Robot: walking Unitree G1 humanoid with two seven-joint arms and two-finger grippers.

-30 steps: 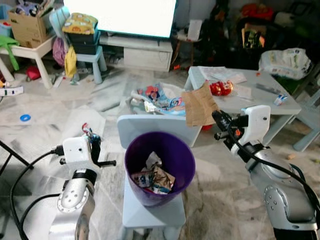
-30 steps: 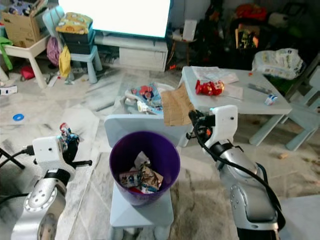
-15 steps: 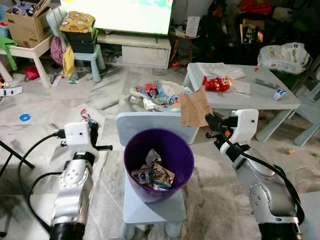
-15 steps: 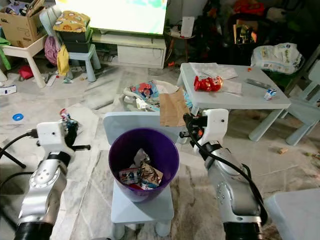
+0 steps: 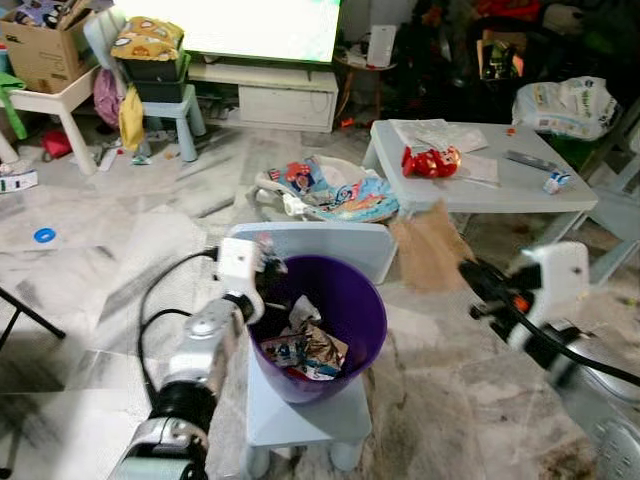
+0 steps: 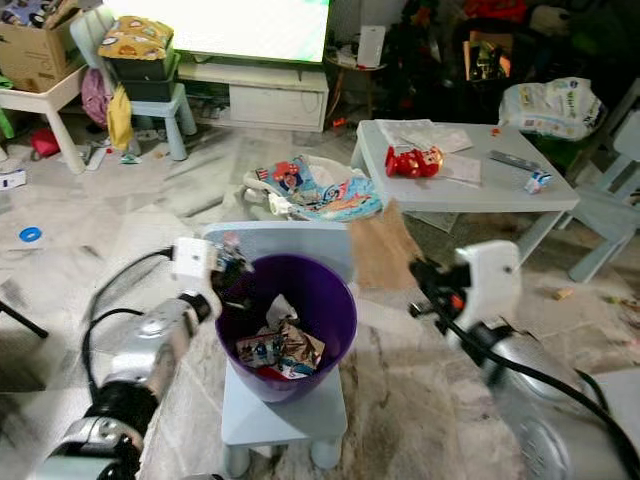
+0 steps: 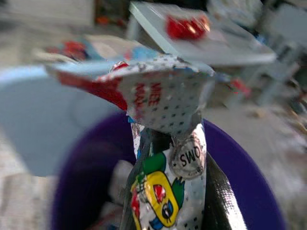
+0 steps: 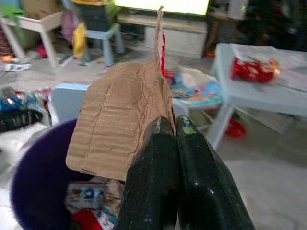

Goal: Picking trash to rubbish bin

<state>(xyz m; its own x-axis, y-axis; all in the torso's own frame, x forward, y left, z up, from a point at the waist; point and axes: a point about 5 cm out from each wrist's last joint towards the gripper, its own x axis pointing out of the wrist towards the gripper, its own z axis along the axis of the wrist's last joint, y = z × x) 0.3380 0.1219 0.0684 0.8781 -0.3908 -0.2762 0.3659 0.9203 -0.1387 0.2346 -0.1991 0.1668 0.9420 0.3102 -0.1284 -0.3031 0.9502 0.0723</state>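
- Trash first: the left gripper [image 7: 168, 158] is clamped on a printed snack wrapper [image 7: 165, 143] — red lettering up top, a yellow cartoon patch lower down — and it's sitting right at the near-left rim of the purple bin [image 5: 330, 345], with the wrapper sticking up past the fingers over the bin's mouth.
- Right gripper [image 8: 168, 139] has its two black fingers pinched tight together on a torn piece of brown cardboard [image 8: 122, 120]. The cardboard stands up ahead of the fingers; the bin sits below and off to that gripper's left, not under it.
- Bin already has stuff in it — crumpled wrappers and paper [image 5: 305, 350] at the bottom. It's perched on a small pale-blue chair [image 5: 310, 250] whose backrest is just behind the left gripper.
- Beyond the right gripper there's a low pale table [image 5: 520, 190] with a red packet [image 5: 430, 160] on it, plus papers.
- Further out past both grippers: a baby seat with a colourful cloth cover on the marble floor [image 5: 100, 250], well apart from the bin.
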